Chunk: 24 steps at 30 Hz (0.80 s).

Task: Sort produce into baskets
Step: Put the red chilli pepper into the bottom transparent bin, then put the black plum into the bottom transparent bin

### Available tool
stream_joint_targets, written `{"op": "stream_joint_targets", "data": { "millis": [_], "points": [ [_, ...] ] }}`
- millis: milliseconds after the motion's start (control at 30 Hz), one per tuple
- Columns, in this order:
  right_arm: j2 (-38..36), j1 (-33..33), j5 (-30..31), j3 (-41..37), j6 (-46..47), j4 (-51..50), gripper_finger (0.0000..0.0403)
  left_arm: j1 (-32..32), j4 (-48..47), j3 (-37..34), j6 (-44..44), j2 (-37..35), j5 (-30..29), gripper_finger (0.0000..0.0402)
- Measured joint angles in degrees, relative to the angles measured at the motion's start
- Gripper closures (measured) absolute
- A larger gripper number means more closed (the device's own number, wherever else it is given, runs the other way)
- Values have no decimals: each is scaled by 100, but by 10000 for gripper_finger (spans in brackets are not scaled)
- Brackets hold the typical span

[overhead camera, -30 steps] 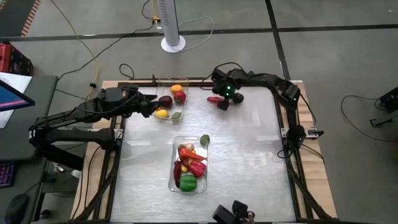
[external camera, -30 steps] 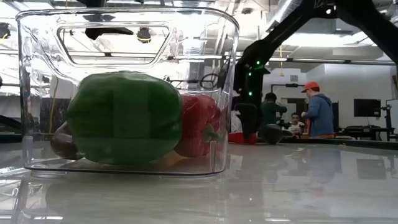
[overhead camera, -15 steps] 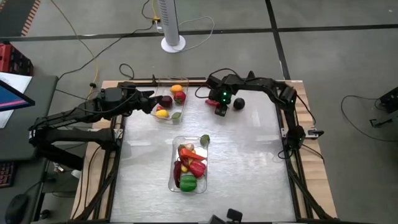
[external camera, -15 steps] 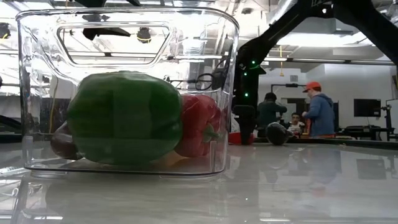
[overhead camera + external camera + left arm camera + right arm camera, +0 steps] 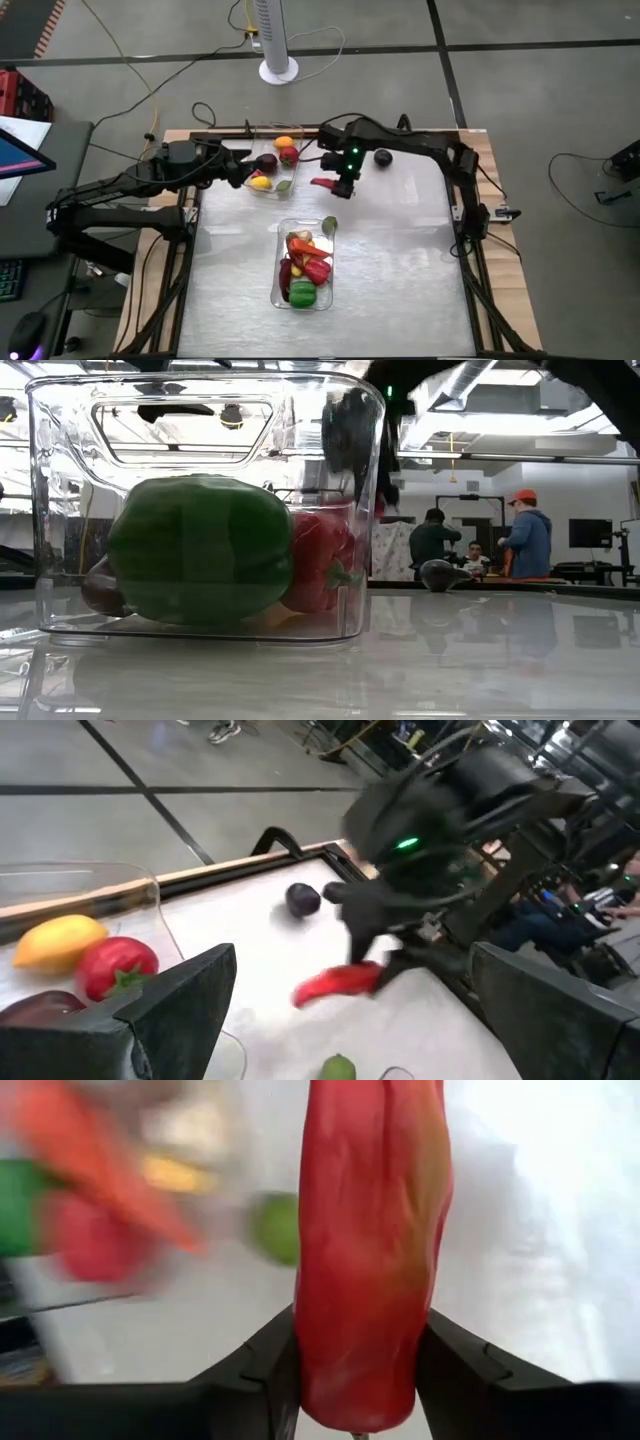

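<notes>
My right gripper [image 5: 343, 180] is shut on a long red pepper [image 5: 324, 184], above the table to the right of the far one of the two clear baskets. The far basket [image 5: 252, 184] holds a lemon, a tomato, a plum and more. The near basket [image 5: 277, 296] holds a green pepper [image 5: 200, 550], red peppers and a carrot. A lime [image 5: 329, 225] lies by the near basket's far right corner. A dark plum [image 5: 382, 157] rests on the table at the far right. My left gripper [image 5: 240, 170] is open at the far basket's left side. My right gripper pinches the red pepper [image 5: 365, 1370] between its two fingers [image 5: 268, 1365], on its two sides near one end. The rest of the pepper [image 5: 338, 983] sticks out toward the table's left. It hangs clear of the table.
The bare tabletop [image 5: 400, 250] stretches to the right of the near basket. A white fan base [image 5: 278, 70] and cables lie beyond the far edge. People stand in the room behind the table [image 5: 525, 540].
My right gripper has gone up and toward the table's left with the red pepper, from beside the plum to the right of the far basket. The pepper is lifted clear of the table. The plum stays on the table behind it.
</notes>
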Motion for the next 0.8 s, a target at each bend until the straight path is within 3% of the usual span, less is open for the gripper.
{"op": "stream_joint_targets", "data": {
  "millis": [167, 300, 400, 600, 800],
  "points": [
    [-181, 539, -980, 523, 178, 134, 228, 0, 4, 0, 0, 0, 44, 15],
    [-182, 1119, -1115, 754, 306, 359, 205, 2, 61, 0, 46, -2, 149, 15],
    [-178, 1530, -883, 754, 460, 741, 183, 2, 241, 0, 247, -4, 539, 15],
    [-173, 1975, 402, 709, 994, 1169, 151, 2, 662, 0, 438, -7, 1286, 15],
    [-171, 1850, 667, 709, 1549, 830, 137, 2, 745, 0, 555, -7, 1512, 15]
  ]
}}
